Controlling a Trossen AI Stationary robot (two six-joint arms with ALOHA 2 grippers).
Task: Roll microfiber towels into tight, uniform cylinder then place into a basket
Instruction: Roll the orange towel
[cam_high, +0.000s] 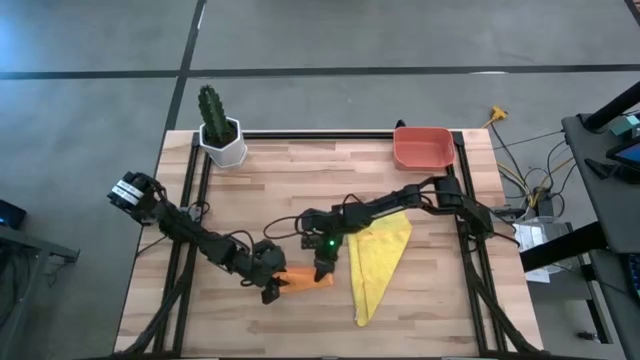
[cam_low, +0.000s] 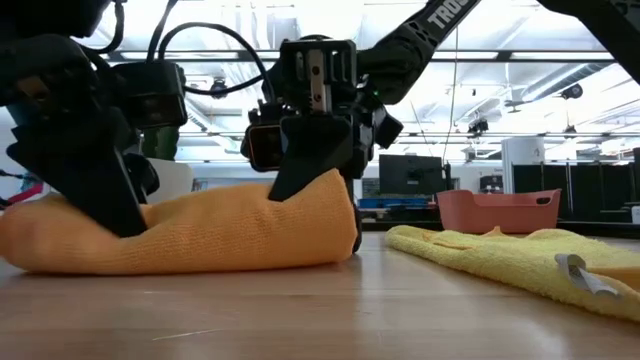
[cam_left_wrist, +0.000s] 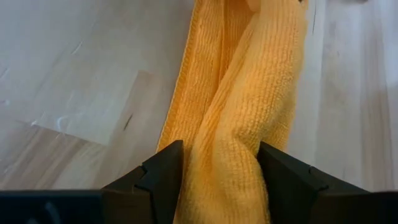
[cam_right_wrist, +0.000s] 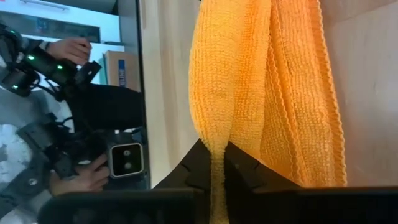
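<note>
Orange towel (cam_high: 305, 279): rolled into a thick bundle, lying on the table (cam_high: 420, 300) at lower centre of the high view; fills the left half of the low view

Left end effector (cam_high: 268, 290): at the roll's left end in the high view, fingers (cam_left_wrist: 163, 177) set apart with the orange cloth bunched between them, clamped on that end

Right end effector (cam_high: 322, 268): on the roll's right end in the high view, fingers (cam_right_wrist: 198, 163) drawn together and pinching a thin fold of the orange towel

Yellow towel (cam_high: 377, 260): loosely folded into a long wedge, just right of the orange roll in the high view, apart from it; a white tag (cam_low: 585, 277) shows on it at lower right of the low view

Basket (cam_high: 422, 147): salmon-red, at the table's far edge, upper right of the high view, well apart from both towels

Cactus pot (cam_high: 222, 140): white, faceted, at the table's upper-left corner in the high view

Person's hand (cam_right_wrist: 69, 48): upper left of the right wrist view, beyond the table
</note>
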